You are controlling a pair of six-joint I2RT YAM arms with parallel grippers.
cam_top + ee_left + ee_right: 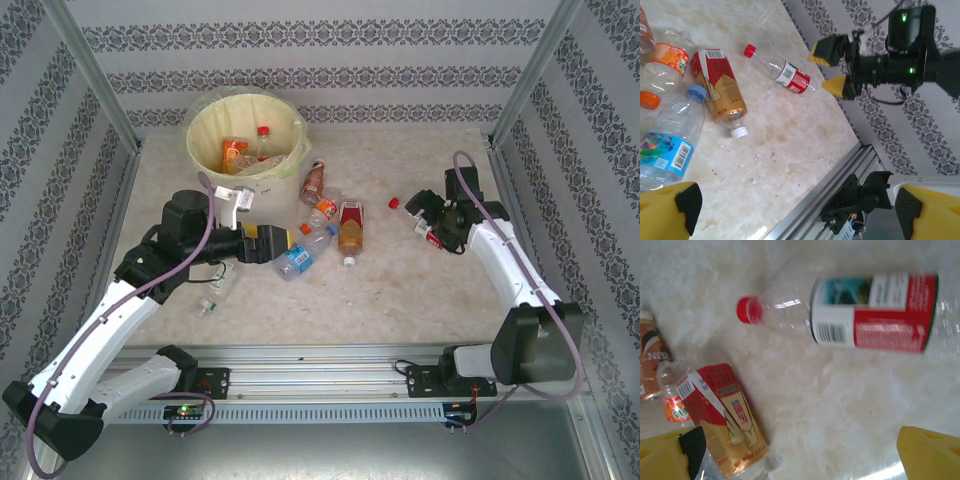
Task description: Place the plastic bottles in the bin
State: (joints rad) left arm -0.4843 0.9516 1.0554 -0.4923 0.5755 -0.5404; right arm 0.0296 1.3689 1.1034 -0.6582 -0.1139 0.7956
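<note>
While two bottles are already lying inside the round pale yellow plastic bin [212, 120] with its translucent bag liner, I am judging the job as barely under way. In the top view the bin is standing at about eleven o'clock on the pale marbled table [400, 300]. An orange-labelled clear plastic bottle [235, 155] and a red-capped clear bottle [263, 135] are showing in it.

A cluster is waiting at five o'clock from the bin: a brown-labelled bottle [313, 181], an orange-capped bottle with an orange label [323, 208], a white-capped bottle with a red-and-gold label [349, 228] and a blue-capped bottle with a blue label [296, 258]. At three o'clock from them a red-capped bottle with a red-and-white label [415, 220] is lying on its side.

I am holding my left gripper [797, 212] spread wide and empty high above the table. I am hovering my right gripper [800, 455] over the red-and-white one, fingers wide apart, gripping nothing.

As for writing, the letters "NESC" are showing on the brown label at nine o'clock in my right wrist view. Barcodes are showing on the red-and-gold, red-and-white and blue labels. Their other print is coming out too blurred for me to read.
</note>
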